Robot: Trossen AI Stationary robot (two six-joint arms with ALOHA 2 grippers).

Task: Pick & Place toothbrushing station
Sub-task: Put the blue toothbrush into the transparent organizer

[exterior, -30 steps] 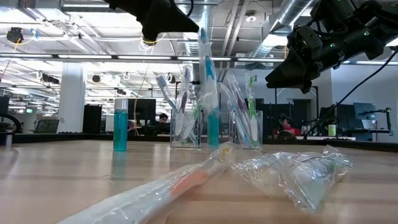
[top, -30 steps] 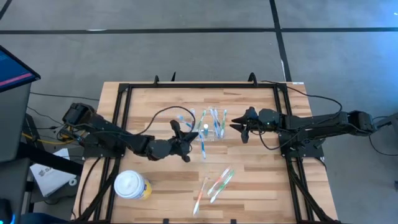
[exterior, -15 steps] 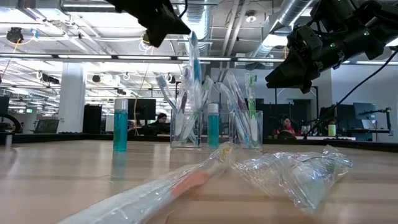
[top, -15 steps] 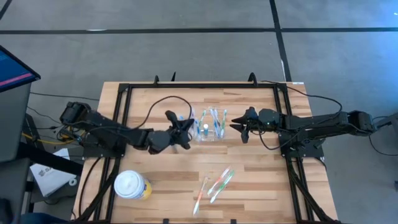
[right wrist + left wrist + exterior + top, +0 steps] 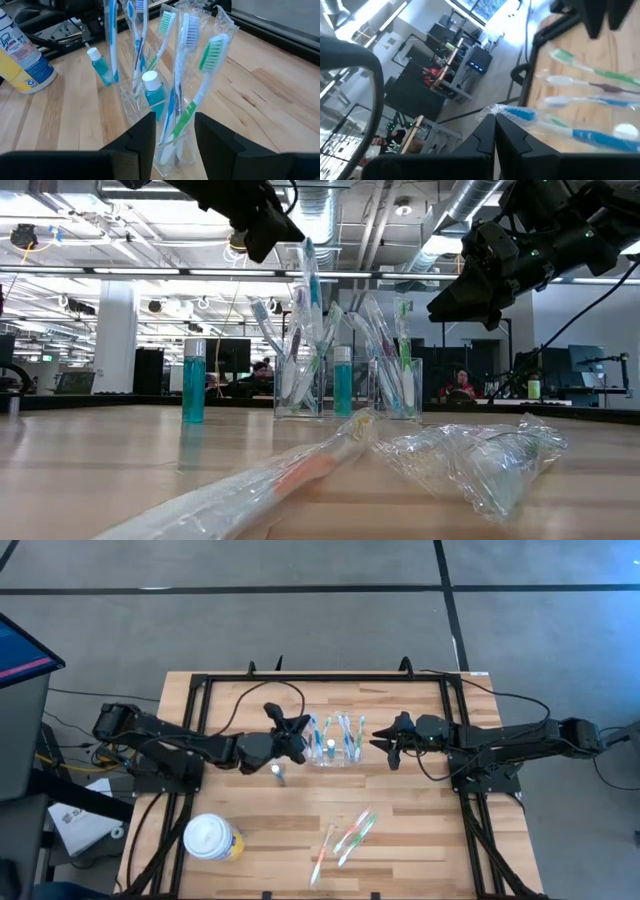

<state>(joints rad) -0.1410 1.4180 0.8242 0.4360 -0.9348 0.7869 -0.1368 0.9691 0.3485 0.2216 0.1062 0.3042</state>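
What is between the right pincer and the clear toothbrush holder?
Only bare wood of the table: high view shows right pincer beside the holder, apart.

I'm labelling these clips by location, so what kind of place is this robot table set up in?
Most likely an open-plan robotics lab or workshop. Behind the wooden table the low view shows exposed ceiling ducts, rows of strip lights, and desks with monitors where people sit.
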